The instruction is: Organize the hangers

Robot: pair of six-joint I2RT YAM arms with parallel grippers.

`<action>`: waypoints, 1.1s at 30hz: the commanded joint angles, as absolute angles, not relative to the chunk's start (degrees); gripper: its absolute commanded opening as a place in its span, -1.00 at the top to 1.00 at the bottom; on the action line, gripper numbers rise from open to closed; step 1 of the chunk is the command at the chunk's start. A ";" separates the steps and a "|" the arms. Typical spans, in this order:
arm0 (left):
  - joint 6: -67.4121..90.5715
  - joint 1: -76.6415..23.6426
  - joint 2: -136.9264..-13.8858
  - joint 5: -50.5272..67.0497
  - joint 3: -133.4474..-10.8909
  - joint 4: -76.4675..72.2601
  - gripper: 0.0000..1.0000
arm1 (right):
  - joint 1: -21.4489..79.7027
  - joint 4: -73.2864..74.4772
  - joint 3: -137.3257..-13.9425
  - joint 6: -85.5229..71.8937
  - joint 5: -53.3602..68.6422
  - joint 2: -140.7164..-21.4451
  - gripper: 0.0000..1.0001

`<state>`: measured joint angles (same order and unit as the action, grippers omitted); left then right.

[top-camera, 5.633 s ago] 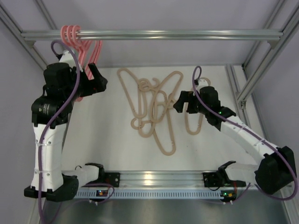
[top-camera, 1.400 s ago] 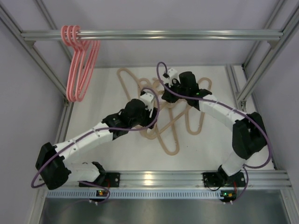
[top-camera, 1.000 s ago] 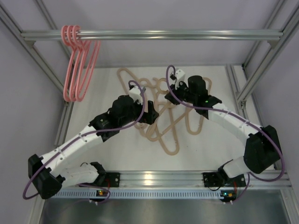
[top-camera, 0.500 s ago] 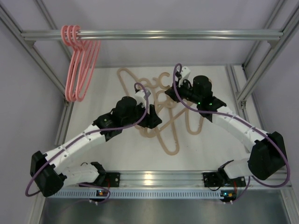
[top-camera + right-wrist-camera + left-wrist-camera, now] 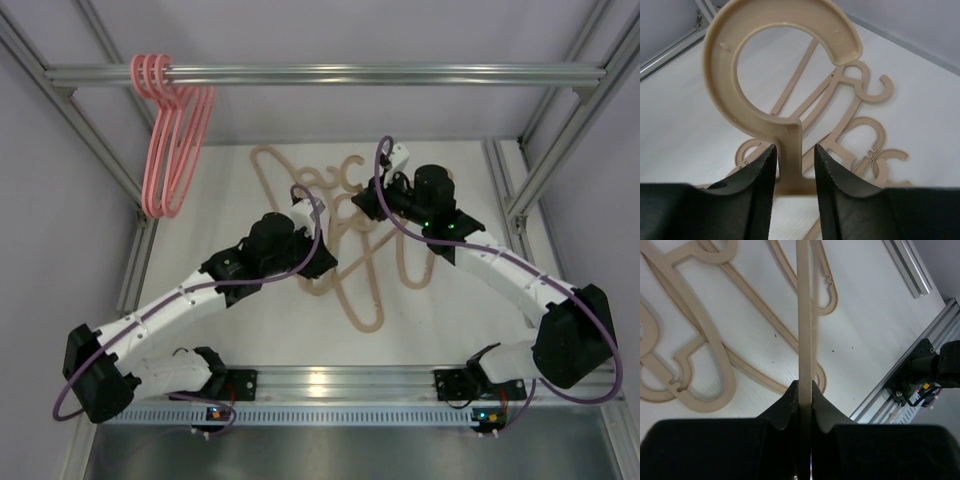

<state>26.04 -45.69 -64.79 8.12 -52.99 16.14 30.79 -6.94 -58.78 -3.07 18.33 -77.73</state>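
Landmark: silver bar [image 5: 400, 74]. At its left end hang the pink hangers [image 5: 160, 210]. Below its middle the beige pile [image 5: 365, 322] lies on the table [image 5: 230, 330]. Over the pile, the left gripper [image 5: 805, 390] is clenched on a beige hanger limb [image 5: 804, 315], seen edge-on. The right gripper [image 5: 795, 147] brackets the neck under an upright beige hook [image 5: 785, 12]; a sliver of gap shows, so grip unclear. Same hanger: cannot tell.

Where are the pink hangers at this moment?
In the top view the pink hangers hang from the metal bar at the upper left, well apart from the beige hangers lying on the table.
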 commanded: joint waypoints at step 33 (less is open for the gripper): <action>13.80 -38.95 -69.60 -23.12 -107.92 65.03 1.00 | 30.67 6.94 -53.70 -9.32 17.93 -48.96 -0.99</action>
